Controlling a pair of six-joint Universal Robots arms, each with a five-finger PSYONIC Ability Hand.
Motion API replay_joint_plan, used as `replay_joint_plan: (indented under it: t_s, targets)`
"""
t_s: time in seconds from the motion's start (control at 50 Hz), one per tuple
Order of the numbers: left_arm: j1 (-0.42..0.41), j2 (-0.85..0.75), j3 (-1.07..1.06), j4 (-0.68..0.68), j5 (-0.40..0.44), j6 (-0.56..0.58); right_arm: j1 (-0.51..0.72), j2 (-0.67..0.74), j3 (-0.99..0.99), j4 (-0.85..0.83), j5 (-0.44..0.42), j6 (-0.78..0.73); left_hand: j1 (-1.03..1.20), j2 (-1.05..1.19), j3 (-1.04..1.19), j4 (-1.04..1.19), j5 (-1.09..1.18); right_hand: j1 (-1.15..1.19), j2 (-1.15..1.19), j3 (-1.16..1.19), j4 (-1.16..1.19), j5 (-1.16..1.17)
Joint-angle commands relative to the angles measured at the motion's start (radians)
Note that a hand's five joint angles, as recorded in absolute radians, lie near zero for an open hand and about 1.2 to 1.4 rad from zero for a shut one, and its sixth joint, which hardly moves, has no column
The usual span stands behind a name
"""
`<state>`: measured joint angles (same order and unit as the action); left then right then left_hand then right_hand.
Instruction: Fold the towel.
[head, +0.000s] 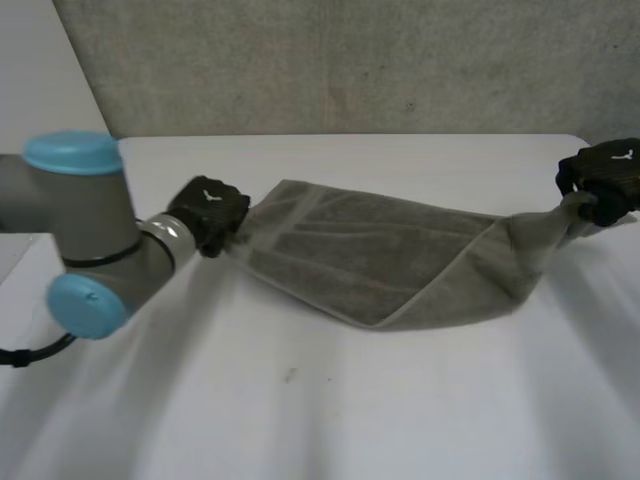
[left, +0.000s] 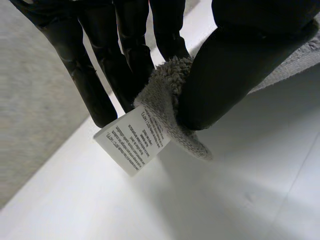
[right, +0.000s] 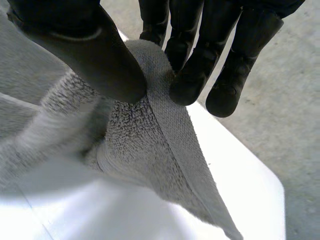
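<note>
Towel (head: 380, 255): grey, strung out between your two hands over the white table (head: 300, 400), ends up, middle sagging down so the lower edge looks to be resting on the tabletop

Left hand (head: 210, 215) is at the towel's left end. Its wrist view shows the thumb (left: 225, 75) pressing a corner against the fingers (left: 125, 65), so that's a closed pinch on cloth, with the white care label (left: 132, 142) hanging out just below the grip

Right hand (head: 603, 185) is at the far right end, near the table edge. Thumb (right: 95, 55) and fingers (right: 200, 65) are clamped on the hemmed border, again a pinch with nothing else in it. The cloth bunches into a narrow neck where it enters this hand

Step, my read: you have the grasp and the stretch, and the fold itself is not laid yet. The body looks doubled and skewed, not flat

Next move, I'd say: keep both pinches tight, even out the tension so the neck on the right opens up, then carry both held ends together over the body and set them on the opposite edge. Match height and pace on both arms or it'll land crooked

Count: one towel, one label, two hands, one table
</note>
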<state>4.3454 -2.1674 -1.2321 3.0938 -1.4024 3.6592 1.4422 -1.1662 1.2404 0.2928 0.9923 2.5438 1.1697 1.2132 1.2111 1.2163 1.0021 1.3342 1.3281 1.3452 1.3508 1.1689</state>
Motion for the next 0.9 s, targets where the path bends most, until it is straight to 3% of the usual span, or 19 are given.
replay_joint_plan:
  t_s: [0.02, 0.16, 0.26, 0.3, 0.42, 0.54, 0.64, 0.76, 0.8, 0.86, 0.9]
  targets:
    - [0.071, 0.228, -0.145, 0.000, -0.001, 0.001, -0.008, -0.119, 0.042, 0.005, 0.009, 0.064, 0.227, 0.183, 0.185, 0.180, 0.220, 0.062, 0.068, 0.051, 0.045, 0.053]
    - [0.152, 0.399, -0.228, -0.037, 0.002, -0.001, -0.065, -0.214, 0.053, 0.080, 0.006, 0.085, 0.227, 0.183, 0.185, 0.180, 0.220, 0.062, 0.068, 0.051, 0.045, 0.053]
    - [0.212, 0.511, -0.293, -0.107, 0.026, -0.005, -0.135, -0.251, 0.044, 0.243, -0.021, 0.058, 0.227, 0.183, 0.185, 0.180, 0.220, 0.062, 0.068, 0.051, 0.045, 0.053]
    - [0.235, 0.567, -0.346, -0.162, 0.077, -0.008, -0.149, -0.256, 0.056, 0.330, -0.032, -0.015, 0.227, 0.183, 0.185, 0.180, 0.220, 0.062, 0.068, 0.051, 0.045, 0.053]
    - [0.273, 0.595, -0.440, -0.224, 0.167, -0.005, -0.144, -0.254, 0.140, 0.443, -0.018, -0.224, 0.227, 0.183, 0.185, 0.180, 0.220, 0.062, 0.068, 0.051, 0.045, 0.053]
    - [0.272, 0.563, -0.460, -0.221, 0.180, -0.010, -0.129, -0.230, 0.179, 0.440, -0.018, -0.263, 0.227, 0.183, 0.185, 0.180, 0.220, 0.062, 0.068, 0.051, 0.045, 0.053]
    - [0.246, 0.445, -0.400, -0.218, 0.175, -0.013, -0.075, -0.151, 0.163, 0.391, -0.015, -0.227, 0.227, 0.183, 0.185, 0.180, 0.220, 0.062, 0.068, 0.051, 0.045, 0.053]
    - [0.217, 0.290, -0.165, -0.164, 0.161, -0.056, 0.057, -0.058, 0.031, 0.221, 0.019, -0.105, 0.227, 0.183, 0.185, 0.180, 0.220, 0.062, 0.068, 0.051, 0.045, 0.053]
    - [0.201, 0.238, 0.036, -0.142, 0.131, -0.150, 0.115, -0.020, -0.112, 0.094, 0.092, -0.001, 0.227, 0.183, 0.185, 0.180, 0.220, 0.062, 0.068, 0.051, 0.045, 0.053]
    - [0.200, 0.221, 0.151, -0.130, 0.103, -0.220, 0.138, -0.018, -0.190, 0.006, 0.138, 0.062, 0.227, 0.183, 0.185, 0.180, 0.220, 0.062, 0.068, 0.051, 0.045, 0.053]
    - [0.198, 0.209, 0.346, -0.103, 0.047, -0.376, 0.167, -0.023, -0.310, -0.189, 0.240, 0.209, 0.227, 0.183, 0.185, 0.180, 0.220, 0.062, 0.068, 0.051, 0.045, 0.053]
